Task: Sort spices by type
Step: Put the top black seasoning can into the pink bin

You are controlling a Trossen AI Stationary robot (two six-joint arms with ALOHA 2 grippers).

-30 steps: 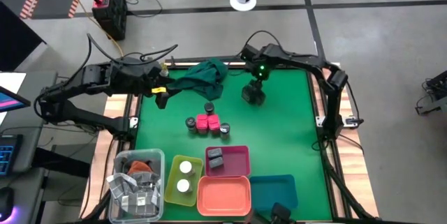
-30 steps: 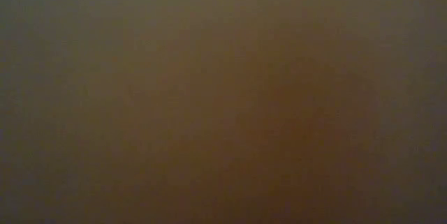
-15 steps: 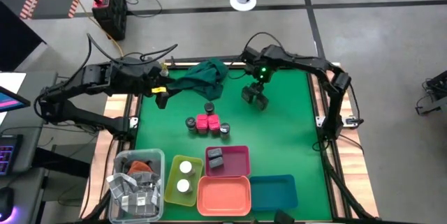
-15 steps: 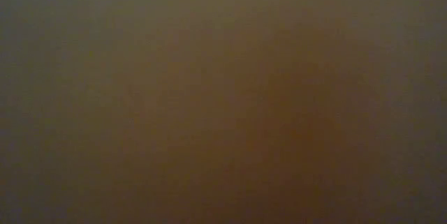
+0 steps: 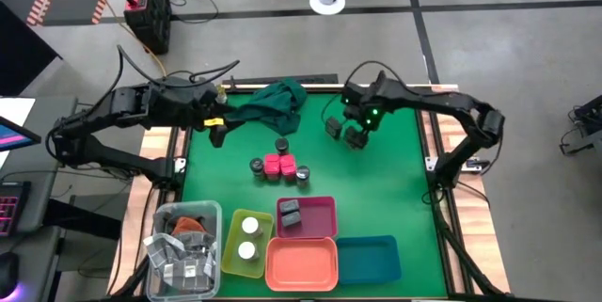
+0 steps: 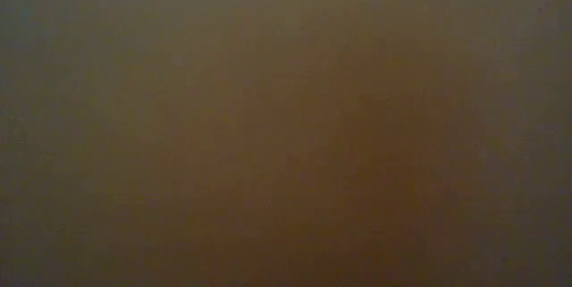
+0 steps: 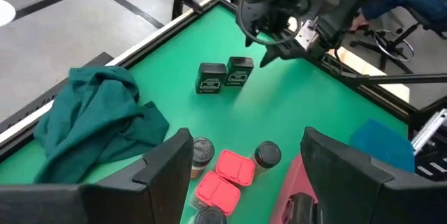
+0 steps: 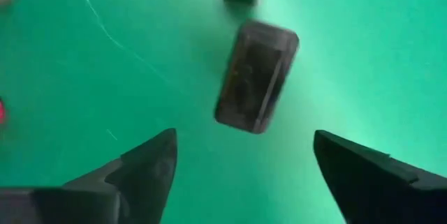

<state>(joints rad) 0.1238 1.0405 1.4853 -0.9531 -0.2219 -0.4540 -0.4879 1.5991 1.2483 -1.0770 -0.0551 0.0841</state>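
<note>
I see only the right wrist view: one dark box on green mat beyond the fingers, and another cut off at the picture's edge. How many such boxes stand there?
Observer: Two dark grey boxes stand side by side on the green mat.
Operator: Are any boxes of this kind sorted already?
Observer: Yes, two more dark boxes lie in the pink tray.
Operator: And where is the other arm?
Observer: The left gripper hangs open over the mat's left edge, beside the green cloth, and holds nothing.
</note>
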